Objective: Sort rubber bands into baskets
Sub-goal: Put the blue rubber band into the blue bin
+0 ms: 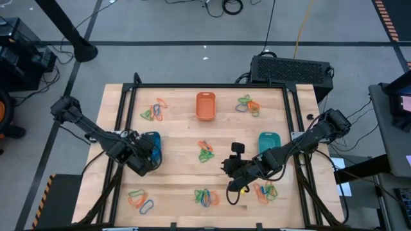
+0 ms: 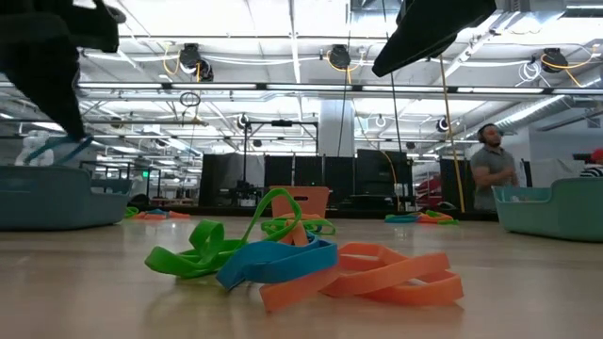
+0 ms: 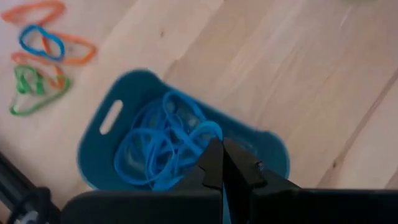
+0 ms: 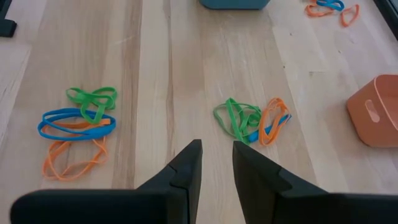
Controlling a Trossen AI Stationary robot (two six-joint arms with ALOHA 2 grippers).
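Observation:
My left gripper [image 3: 222, 151] is shut on a blue rubber band [image 3: 208, 132] over the blue basket [image 1: 154, 139], which holds several blue bands [image 3: 152, 152]. It also shows at the left of the low view [image 2: 58, 118], with the band [image 2: 52, 148] hanging under it. My right gripper [image 4: 216, 149] is slightly open and empty. It hovers above bare wood [image 1: 234, 168] between the centre pile [image 4: 249, 118] and the near-centre pile [image 4: 78, 127] of orange, green and blue bands. The orange basket [image 1: 205, 106] stands at the far centre and the teal basket [image 1: 268, 142] at the right. My left gripper pinches a blue rubber band [image 3: 212, 135] between its two fingertips, coming from above and slanting down. The band hangs below the fingers into the blue basket. I cannot tell whether its lower end rests on the bands there.
Mixed band piles lie at the far left [image 1: 153, 111], far right [image 1: 248, 104], centre [image 1: 205, 151], near left [image 1: 140, 201], near centre [image 1: 205, 197] and near right [image 1: 264, 191]. A black frame [image 1: 212, 85] borders the table. A person [image 2: 490, 169] stands in the room beyond.

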